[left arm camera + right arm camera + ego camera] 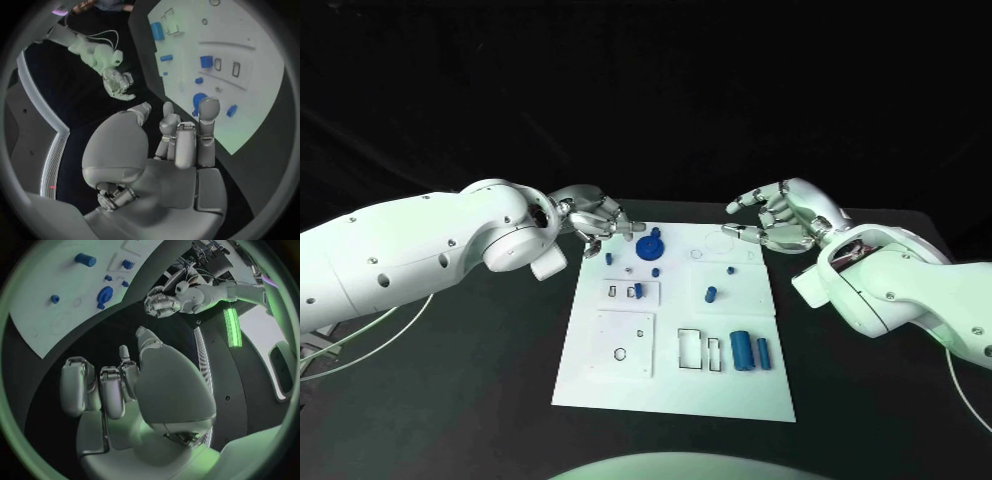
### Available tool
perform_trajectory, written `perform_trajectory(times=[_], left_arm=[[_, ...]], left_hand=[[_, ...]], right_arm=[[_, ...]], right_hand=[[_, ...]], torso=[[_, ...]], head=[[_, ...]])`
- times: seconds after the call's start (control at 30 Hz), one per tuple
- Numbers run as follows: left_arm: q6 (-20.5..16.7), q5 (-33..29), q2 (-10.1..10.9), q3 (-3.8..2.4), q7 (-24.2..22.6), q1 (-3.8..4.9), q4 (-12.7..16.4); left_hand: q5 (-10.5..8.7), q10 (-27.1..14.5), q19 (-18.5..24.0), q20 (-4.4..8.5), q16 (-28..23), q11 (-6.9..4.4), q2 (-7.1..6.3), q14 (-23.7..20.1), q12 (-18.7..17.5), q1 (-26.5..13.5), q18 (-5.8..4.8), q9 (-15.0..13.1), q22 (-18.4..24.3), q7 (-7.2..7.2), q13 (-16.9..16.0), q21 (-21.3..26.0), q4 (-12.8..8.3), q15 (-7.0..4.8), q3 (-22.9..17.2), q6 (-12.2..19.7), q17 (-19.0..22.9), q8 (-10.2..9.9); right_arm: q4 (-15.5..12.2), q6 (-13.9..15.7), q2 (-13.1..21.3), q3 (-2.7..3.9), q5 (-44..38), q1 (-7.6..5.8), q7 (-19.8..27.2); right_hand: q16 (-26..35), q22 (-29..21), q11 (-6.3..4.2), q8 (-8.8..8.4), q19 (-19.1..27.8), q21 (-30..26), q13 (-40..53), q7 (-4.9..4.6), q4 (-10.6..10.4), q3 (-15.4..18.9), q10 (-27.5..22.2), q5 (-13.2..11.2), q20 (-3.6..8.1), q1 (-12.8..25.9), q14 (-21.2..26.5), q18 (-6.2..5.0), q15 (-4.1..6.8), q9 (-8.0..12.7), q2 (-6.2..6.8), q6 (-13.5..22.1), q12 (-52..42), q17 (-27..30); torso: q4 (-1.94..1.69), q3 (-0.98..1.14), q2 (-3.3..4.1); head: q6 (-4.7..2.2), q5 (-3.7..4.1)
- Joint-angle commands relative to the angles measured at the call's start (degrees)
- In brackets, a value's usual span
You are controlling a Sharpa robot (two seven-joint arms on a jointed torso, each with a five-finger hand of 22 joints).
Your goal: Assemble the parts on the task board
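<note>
Both silver many-fingered hands hover at the far end of the white rectangular task board [675,330], and we see nothing held in either. Our left hand [593,217] hangs at the board's far left corner with its fingers loosely apart and extended — in its wrist view they point toward the board without touching any piece. Our right hand [777,216] sits near the far right corner, just off the board's edge, fingers curled but spread, palm empty. On the board, a round blue disc with a raised knob [649,246] lies near the far end, close to the left hand. A small blue peg [711,294] rests mid-board, and two blue cylinders [751,352] lie flat side by side toward the near right — all parts untouched.
</note>
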State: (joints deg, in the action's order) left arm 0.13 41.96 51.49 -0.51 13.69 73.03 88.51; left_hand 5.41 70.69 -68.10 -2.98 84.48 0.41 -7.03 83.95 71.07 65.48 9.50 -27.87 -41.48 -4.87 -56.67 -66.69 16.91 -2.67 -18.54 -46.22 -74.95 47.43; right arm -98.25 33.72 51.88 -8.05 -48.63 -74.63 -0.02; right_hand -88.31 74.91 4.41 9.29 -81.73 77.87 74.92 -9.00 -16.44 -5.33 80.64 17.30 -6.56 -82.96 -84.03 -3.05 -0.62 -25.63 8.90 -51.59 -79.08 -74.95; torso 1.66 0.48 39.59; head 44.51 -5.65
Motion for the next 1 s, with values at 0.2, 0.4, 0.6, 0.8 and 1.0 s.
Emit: perform_trajectory(times=[0.2,0.4,0.6,0.8,1.0], left_arm=[[12.8,16.3,-4.4,0.85,13.3,1.17,-2.5],[15.8,19.1,-7.7,2.27,14.8,2.64,-5.2],[17.5,19.7,-10.3,3.37,15.5,3.47,-7.3],[19.7,19.6,-12.2,3.77,16.0,3.64,-9.0],[21.8,19.1,-13.6,4.03,16.3,3.66,-10.2]], left_hand=[[-0.01,0.5,-0.6,0.37,0.1,-0.31,0.87,2.6,0.8,-3.6,-1.22,-1.6,-2.2,0.72,-1.0,-1.6,0.0,-0.69,1.8,0.3,-1.5,1.6],[-0.03,0.2,-0.5,0.41,0.0,-0.32,1.30,2.5,0.7,-4.8,-1.26,-2.0,-2.5,0.74,-0.8,-1.9,0.0,-0.70,2.5,0.6,-1.3,1.8],[-0.02,-0.2,-0.4,0.41,-0.1,-0.34,1.77,2.4,0.5,-5.6,-1.29,-2.4,-2.7,0.76,-0.4,-2.0,0.0,-0.73,3.0,0.8,-1.1,2.0],[0.05,-1.3,-0.3,0.38,-0.4,-0.23,2.13,2.2,-0.5,-5.9,-1.33,-2.4,-3.0,0.62,1.2,-2.2,0.0,-0.66,3.2,1.5,-0.7,1.7],[0.04,-2.5,-0.2,0.23,-0.6,0.04,2.39,2.0,-1.5,-6.2,-1.38,-2.4,-3.2,0.31,2.6,-2.4,0.0,-0.46,3.7,2.2,-0.2,1.1]], right_arm=[[1.4,-1.9,0.2,-0.01,3.8,-0.15,1.0],[2.1,-2.2,0.0,-0.01,3.4,-0.18,0.3],[2.4,-2.4,-0.3,-0.02,2.9,-0.18,-0.2],[2.5,-2.5,-0.3,-0.02,2.5,-0.18,-0.7],[2.6,-2.6,-0.4,-0.02,2.2,-0.18,-1.0]], right_hand=[[0.3,5.0,-0.17,0.22,0.3,-0.3,2.3,-0.03,0.0,-0.3,-0.4,0.0,0.22,0.0,-4.4,-0.44,0.44,-0.1,-0.10,-0.4,0.3,-8.3],[0.3,4.9,-0.18,0.23,0.3,-0.3,2.3,-0.03,0.0,-0.3,-0.5,0.0,0.23,0.0,-4.4,-0.46,0.45,-0.1,-0.07,-0.3,0.3,-8.3],[0.4,4.9,-0.18,0.23,0.4,-0.4,2.2,-0.03,0.0,-0.3,-0.5,0.0,0.23,0.1,-4.4,-0.48,0.45,-0.1,-0.04,-0.3,0.4,-8.2],[0.4,4.9,-0.18,0.23,0.4,-0.4,2.2,-0.04,0.0,-0.3,-0.6,0.0,0.24,0.1,-4.4,-0.48,0.46,-0.1,-0.01,-0.2,0.4,-8.2],[0.4,4.8,-0.18,0.23,0.5,-0.6,2.2,-0.04,0.0,-0.3,-0.6,0.0,0.25,0.2,-4.3,-0.52,0.46,-0.1,0.00,-0.1,0.4,-8.2]], torso=[[-0.15,0.32,-0.27],[-0.16,0.29,-0.21],[-0.05,0.24,-0.15],[0.00,0.18,-0.12],[-0.07,0.17,-0.09]], head=[[0.45,-0.27],[0.57,-0.39],[0.87,-0.61],[1.20,-0.49],[1.38,-0.30]])
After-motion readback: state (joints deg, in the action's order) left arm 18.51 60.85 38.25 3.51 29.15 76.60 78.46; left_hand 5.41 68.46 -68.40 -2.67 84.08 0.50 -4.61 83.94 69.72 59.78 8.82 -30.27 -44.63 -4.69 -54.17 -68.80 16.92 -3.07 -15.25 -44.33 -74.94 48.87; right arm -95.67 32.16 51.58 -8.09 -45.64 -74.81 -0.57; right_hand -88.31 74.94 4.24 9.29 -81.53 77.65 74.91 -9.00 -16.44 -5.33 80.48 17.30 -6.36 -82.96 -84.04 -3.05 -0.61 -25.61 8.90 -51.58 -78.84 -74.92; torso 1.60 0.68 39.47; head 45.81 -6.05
